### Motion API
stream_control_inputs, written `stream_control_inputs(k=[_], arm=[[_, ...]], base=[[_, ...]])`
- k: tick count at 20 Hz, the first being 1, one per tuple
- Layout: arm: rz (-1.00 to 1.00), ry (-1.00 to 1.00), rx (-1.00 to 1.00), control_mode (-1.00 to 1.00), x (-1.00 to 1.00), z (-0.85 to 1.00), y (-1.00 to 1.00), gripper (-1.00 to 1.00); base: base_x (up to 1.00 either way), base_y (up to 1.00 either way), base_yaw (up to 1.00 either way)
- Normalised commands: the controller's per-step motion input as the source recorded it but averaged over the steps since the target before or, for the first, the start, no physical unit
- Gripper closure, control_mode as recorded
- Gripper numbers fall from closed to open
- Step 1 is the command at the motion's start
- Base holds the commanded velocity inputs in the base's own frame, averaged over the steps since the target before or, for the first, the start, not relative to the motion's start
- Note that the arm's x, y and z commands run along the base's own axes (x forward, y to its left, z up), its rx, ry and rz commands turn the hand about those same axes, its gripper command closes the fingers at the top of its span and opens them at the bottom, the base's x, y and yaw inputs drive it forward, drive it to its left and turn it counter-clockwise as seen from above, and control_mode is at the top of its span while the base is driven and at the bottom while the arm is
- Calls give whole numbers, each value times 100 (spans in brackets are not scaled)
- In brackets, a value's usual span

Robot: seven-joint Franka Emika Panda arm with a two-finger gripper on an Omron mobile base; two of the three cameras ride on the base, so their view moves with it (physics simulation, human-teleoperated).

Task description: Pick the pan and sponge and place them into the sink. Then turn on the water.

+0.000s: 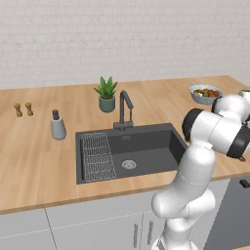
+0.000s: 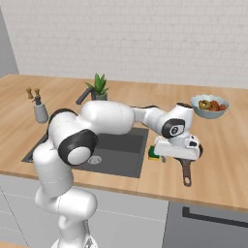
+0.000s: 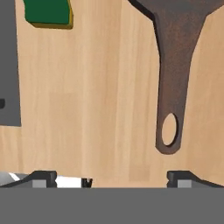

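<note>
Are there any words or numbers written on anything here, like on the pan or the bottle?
None can be read.
The pan and sponge: plain, no writing.
The grey bottle: no label shows.
The sink: a tiny mark on its back wall below the faucet, too small to read.
The bowl and plant pot: no text.

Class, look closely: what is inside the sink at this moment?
Inside the sink lie a wire rack and a round drain. The sink's right end is empty.
</note>
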Motion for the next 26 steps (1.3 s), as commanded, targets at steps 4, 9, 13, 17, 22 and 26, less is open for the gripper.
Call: stream_control_inputs(k=[4, 9, 13, 17, 22, 26], arm=[[0, -5, 0, -100, 33, -26, -6, -100], [0, 0, -4, -100, 46, -34, -22, -100], [0, 0, 0, -100, 32, -20, -37, -100], [0, 0, 0, -100, 24, -23, -35, -100], [0, 0, 0, -100, 24, -27, -22, -100], [0, 0, 0, -100, 24, -23, -21, -100]], base=[[0, 0, 0], [0, 0, 0], [0, 0, 0], [0, 0, 0], [0, 0, 0], [0, 0, 0]])
